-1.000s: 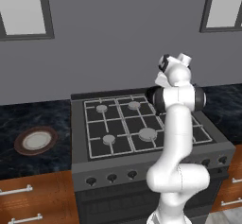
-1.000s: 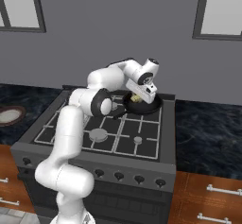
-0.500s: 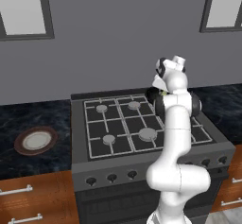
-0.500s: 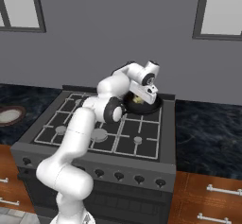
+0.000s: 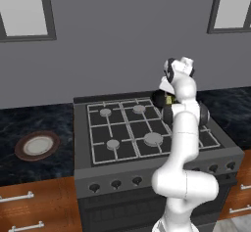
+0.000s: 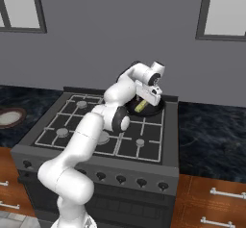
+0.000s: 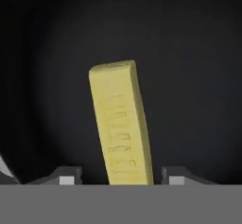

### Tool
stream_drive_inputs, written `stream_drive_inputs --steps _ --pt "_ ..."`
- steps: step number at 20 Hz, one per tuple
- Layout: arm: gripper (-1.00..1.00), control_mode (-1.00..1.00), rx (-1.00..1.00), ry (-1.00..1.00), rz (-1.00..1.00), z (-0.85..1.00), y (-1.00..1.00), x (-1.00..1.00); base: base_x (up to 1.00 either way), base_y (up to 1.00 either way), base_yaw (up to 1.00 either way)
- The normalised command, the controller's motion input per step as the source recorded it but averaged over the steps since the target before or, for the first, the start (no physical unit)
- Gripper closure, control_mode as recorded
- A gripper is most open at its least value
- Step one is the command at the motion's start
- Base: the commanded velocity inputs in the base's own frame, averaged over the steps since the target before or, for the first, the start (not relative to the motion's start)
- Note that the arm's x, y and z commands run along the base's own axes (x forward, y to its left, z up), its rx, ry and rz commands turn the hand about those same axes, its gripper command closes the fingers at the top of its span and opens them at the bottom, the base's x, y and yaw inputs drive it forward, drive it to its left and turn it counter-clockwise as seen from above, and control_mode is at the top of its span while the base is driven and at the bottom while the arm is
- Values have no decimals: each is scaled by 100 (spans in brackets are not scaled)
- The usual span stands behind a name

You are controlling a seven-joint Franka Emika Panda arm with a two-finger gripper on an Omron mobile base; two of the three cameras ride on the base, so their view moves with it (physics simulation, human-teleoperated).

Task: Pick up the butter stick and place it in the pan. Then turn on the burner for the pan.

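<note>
Gripper [image 7: 118, 178] hangs over the pan [image 7: 198, 53], its two dark tips set wide on either side of the butter stick [image 7: 120, 124] without touching it (released, by my reading). In the hand view the stick lies on the black pan floor, its long axis running from 6 toward 12 o'clock, leaning slightly to 11. On the stove [image 6: 72, 126] the pan [image 6: 156, 109] sits at the back right burner.
</note>
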Motion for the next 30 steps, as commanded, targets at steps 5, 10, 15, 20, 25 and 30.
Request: stream_drive_inputs --steps 5,10,15,20,25,30 --pt "-100 -100 0 -5 0 0 40 -59 0 0 0" --pt "-100 -100 0 -6 0 0 40 -88 0 0 0" --pt "-100 -100 0 -7 -1 -3 47 -100 0 0 0" --pt "-100 -100 0 -13 -6 -5 46 -100 0 0 0" --pt "-100 -100 -10 -27 -8 21 20 -100 0 0 0" --pt "-100 -100 -15 -28 -4 14 13 -100 0 0 0"
